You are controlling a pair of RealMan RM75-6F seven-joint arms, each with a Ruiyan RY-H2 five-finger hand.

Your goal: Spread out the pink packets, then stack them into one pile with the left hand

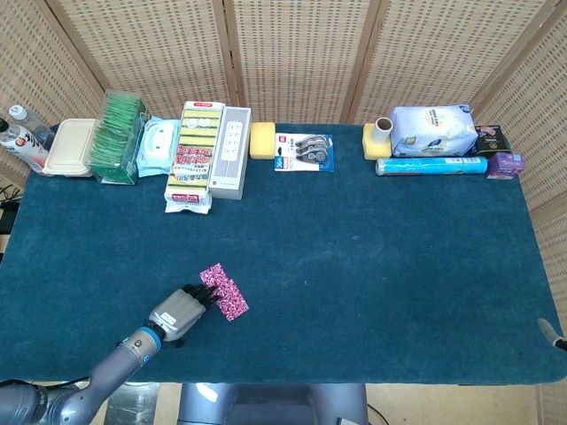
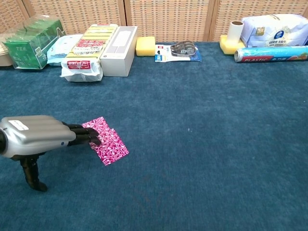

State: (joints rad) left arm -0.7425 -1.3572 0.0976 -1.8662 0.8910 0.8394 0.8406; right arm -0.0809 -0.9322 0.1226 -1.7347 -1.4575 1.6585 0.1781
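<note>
Two pink patterned packets lie overlapping on the blue cloth at the front left. The upper-left packet (image 1: 213,275) (image 2: 96,126) partly covers the lower-right packet (image 1: 233,304) (image 2: 110,147). My left hand (image 1: 177,313) (image 2: 34,136) lies flat just left of them, palm down. Its dark fingertips (image 2: 89,138) rest on the left edge of the packets, and it grips nothing. Whether more packets lie underneath I cannot tell. Of my right hand only a small grey tip (image 1: 549,333) shows at the table's right front edge.
Along the back edge stand a green tea box (image 1: 118,137), wipes (image 1: 158,146), a sponge pack (image 1: 195,152), a white box (image 1: 230,150), a yellow sponge (image 1: 262,140), a tape pack (image 1: 304,151), a plastic wrap roll (image 1: 431,166) and a white bag (image 1: 432,130).
</note>
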